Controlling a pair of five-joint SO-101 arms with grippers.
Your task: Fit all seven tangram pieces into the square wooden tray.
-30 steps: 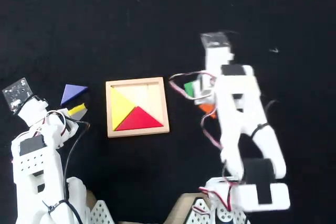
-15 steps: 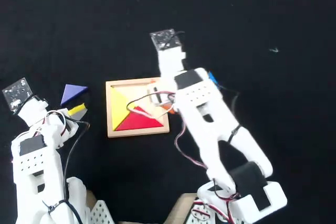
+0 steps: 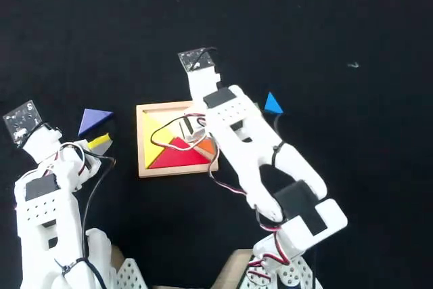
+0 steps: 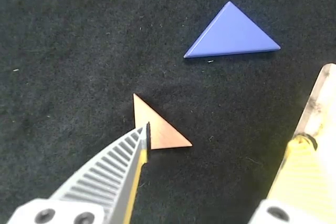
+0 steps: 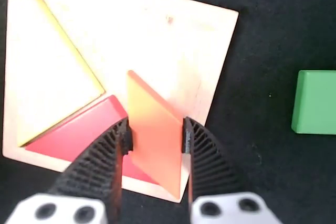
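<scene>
The square wooden tray [image 3: 177, 107] [image 5: 157, 30] lies at the table's middle and holds a yellow triangle [image 3: 154, 137] [image 5: 47, 72] and a red triangle [image 3: 177, 157] [image 5: 79, 129]. My right gripper [image 3: 203, 141] [image 5: 155, 137] hangs over the tray's right part, shut on an orange parallelogram [image 3: 208, 147] [image 5: 155, 129] that overlaps the red triangle and the tray's rim. My left gripper [image 3: 100, 143] [image 4: 223, 135] stands open left of the tray, with a small orange triangle [image 4: 157, 129] at one fingertip. A dark blue triangle [image 3: 93, 121] [image 4: 231, 35] lies just beyond it.
A small bright blue triangle [image 3: 272, 104] lies right of the tray, beside the right arm. A green square [image 5: 315, 102] rests on the black cloth just off the tray's right edge. The cloth runs open across the far and right sides.
The right arm has swung left, from right of the tray to over it, carrying the orange parallelogram. The bright blue triangle came into sight. The left arm has kept still.
</scene>
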